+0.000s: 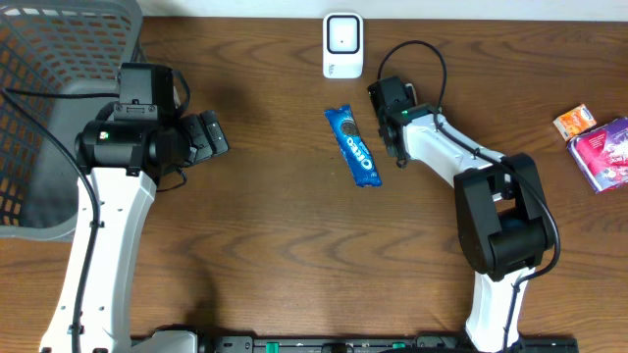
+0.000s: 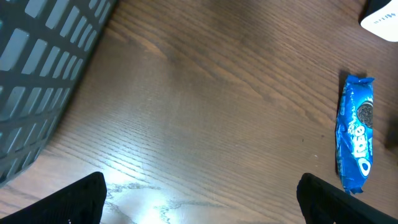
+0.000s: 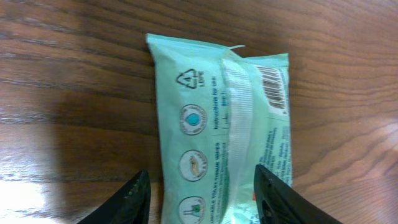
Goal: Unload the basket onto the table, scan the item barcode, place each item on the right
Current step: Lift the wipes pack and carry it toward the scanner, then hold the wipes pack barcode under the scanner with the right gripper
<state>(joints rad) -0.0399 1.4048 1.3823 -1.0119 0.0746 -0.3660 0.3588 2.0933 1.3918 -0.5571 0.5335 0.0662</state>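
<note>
Pale green pack (image 3: 217, 143) reads "LDPE" under a recycling mark, barcode (image 3: 273, 90) facing up. It lies flat on the table, under the right gripper (image 3: 202, 173) near the white scanner (image 1: 342, 45). Fingers sit either side of it; can't tell if they're pinching. "OREO" pack (image 1: 352, 146) lies just beside. Left gripper (image 2: 200, 180) is spread wide beside the gray basket (image 1: 59, 59).

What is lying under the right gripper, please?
A pale green plastic packet lies flat on the brown wooden table below the right gripper, barcode facing up. From overhead the gripper hides it entirely.
</note>
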